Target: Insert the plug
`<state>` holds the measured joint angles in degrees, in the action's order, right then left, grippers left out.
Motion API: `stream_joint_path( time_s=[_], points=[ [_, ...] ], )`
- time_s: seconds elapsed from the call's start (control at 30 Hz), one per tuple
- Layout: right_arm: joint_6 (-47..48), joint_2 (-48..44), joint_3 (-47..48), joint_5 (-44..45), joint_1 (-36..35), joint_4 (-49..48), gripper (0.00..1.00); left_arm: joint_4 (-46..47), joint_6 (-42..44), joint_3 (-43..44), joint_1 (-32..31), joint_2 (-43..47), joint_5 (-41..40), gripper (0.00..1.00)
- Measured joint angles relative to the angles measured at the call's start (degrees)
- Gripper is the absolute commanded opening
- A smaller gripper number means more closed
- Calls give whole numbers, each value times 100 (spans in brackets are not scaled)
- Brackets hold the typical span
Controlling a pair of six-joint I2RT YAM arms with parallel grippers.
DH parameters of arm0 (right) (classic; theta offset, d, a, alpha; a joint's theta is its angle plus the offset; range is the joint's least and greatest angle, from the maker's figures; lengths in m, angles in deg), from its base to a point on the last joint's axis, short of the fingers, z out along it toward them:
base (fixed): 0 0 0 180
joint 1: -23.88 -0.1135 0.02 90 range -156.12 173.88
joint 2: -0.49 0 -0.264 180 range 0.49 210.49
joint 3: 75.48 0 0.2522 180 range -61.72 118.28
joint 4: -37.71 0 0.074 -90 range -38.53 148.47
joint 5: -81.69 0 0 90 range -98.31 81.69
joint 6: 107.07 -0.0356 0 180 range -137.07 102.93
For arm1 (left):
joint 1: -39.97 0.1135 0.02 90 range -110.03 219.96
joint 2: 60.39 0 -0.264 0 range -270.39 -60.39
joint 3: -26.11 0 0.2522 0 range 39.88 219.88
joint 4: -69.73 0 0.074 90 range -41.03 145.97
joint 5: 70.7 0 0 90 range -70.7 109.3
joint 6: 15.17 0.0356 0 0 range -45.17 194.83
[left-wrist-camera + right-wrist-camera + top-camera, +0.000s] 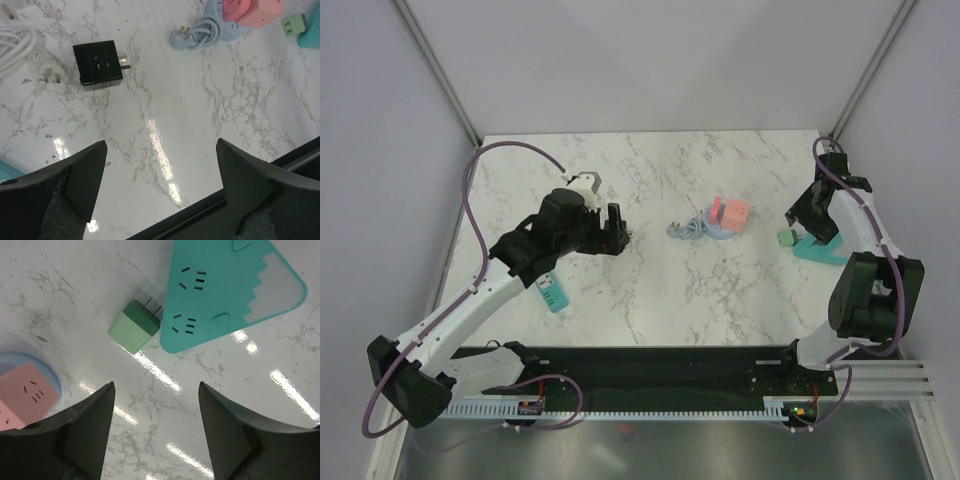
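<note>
So the small green plastic plug point(134, 326) is lying flat on the white marble table point(65, 285), just beside the teal triangular power strip point(232, 290), with its prongs aimed at the strip's edge. The right gripper point(156, 387) hangs over it, jaws wide apart and holding nothing. The left gripper point(160, 145) is just as wide and empty, near a black cube adapter point(98, 65).

We see a shiny marble table point(60, 300) and a smooth plastic plug point(134, 326) beside the smooth plastic power strip point(235, 290).
</note>
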<state>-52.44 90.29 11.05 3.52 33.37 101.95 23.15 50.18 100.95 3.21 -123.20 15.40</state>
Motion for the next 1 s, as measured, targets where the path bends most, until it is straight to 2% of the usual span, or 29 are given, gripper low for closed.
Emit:
stream_joint_path(
  time_s=[0.17, 0.37, 0.67, 0.87, 0.93, 1.0],
  points=[
    [-4, 852, 310, -289, 0, -380, 75, 48, 59, -9, 4, -162, 369, 95],
    [732, 1626, 704, -411, -2, -608, 74, 245, 321, -195, 4, -96, 776, 94],
    [2190, 2085, 905, -581, -17, -684, 72, 645, 531, -503, 4, 302, 1215, 94],
    [2682, 2247, 905, -855, -85, -686, 70, 726, 549, -503, 4, 302, 1325, 93],
    [2771, 2308, 905, -839, -164, -684, 67, 728, 549, -505, 4, 308, 1322, 93],
    [2824, 2356, 905, -833, -236, -680, 61, 743, 549, -520, 4, 326, 1320, 91]
  ],
)
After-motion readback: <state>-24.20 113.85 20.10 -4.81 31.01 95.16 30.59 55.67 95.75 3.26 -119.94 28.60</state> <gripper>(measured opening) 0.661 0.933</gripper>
